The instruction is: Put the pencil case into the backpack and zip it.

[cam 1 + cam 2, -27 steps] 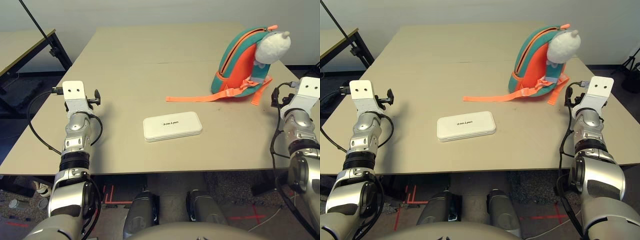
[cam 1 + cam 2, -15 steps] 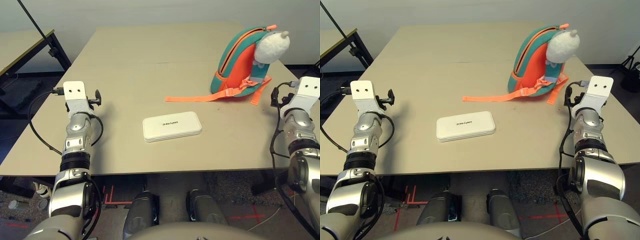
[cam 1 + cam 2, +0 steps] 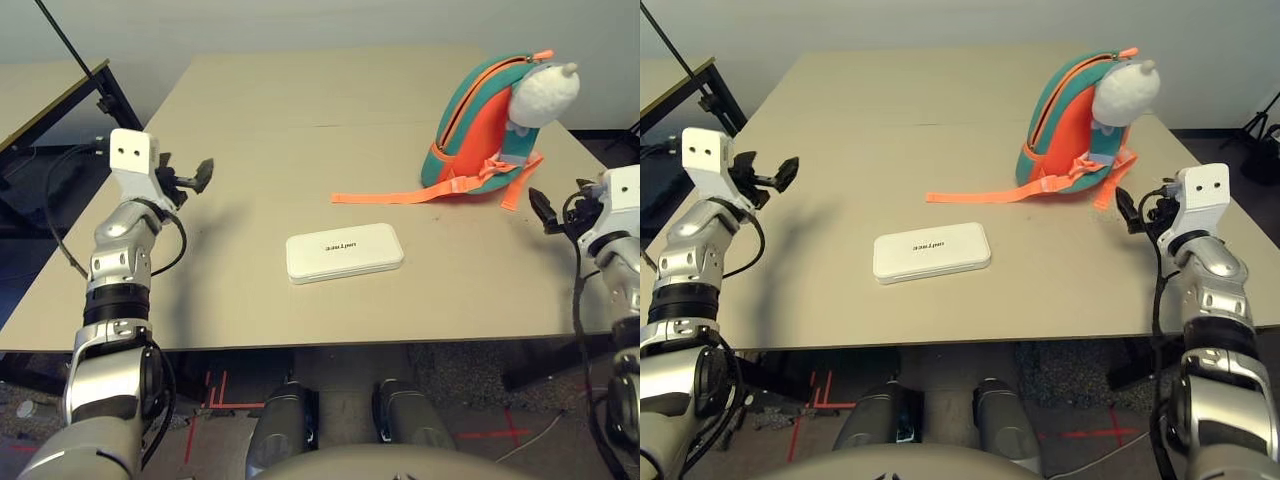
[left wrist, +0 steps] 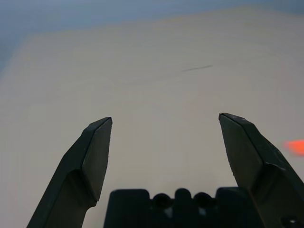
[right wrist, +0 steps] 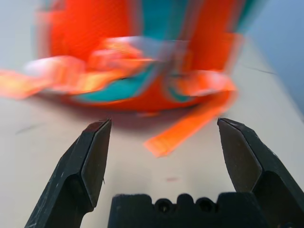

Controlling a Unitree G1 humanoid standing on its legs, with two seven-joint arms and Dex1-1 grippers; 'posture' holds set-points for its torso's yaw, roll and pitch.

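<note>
In the right wrist view the backpack is blurred and its upper part is cut off by the picture's edge. The lettering on the pencil case is too small to read surely, and the backpack hides part of the tabletop by its far right corner

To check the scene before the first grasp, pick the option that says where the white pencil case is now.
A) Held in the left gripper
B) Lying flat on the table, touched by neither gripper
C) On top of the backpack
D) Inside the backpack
B: the pencil case lies flat on the bare tabletop, between the open left gripper and the open right gripper, clear of both.
</note>
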